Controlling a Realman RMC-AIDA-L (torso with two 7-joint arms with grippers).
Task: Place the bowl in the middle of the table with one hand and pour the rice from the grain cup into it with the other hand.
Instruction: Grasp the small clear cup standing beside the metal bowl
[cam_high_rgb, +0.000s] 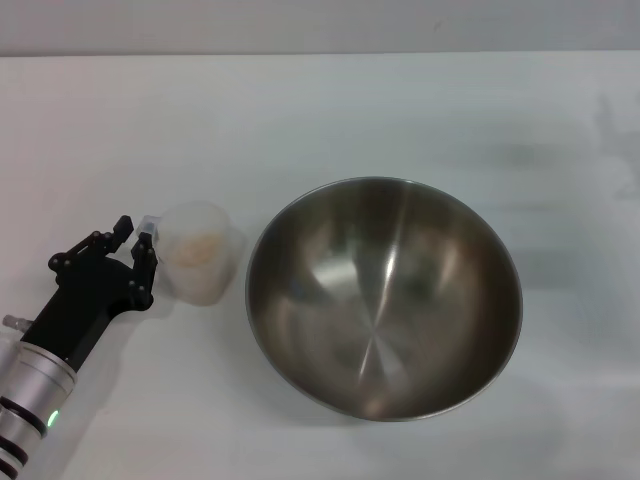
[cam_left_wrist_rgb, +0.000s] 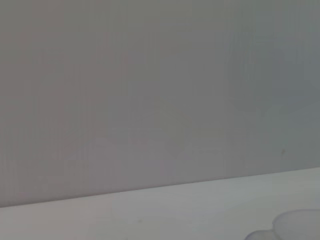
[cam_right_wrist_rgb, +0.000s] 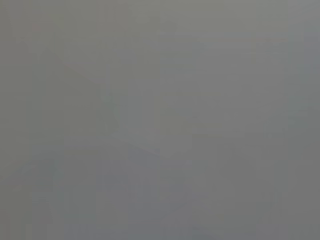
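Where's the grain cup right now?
In the head view, the grain cup stands on the table, left of the bowl, with the left gripper at its handle.

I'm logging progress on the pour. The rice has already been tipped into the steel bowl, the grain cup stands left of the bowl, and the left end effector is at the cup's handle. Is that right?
Not quite. The head view shows the bowl empty, only bare shiny steel inside; the rice is in the grain cup. The rest holds: the cup stands left of the bowl, with the left end effector at its handle.
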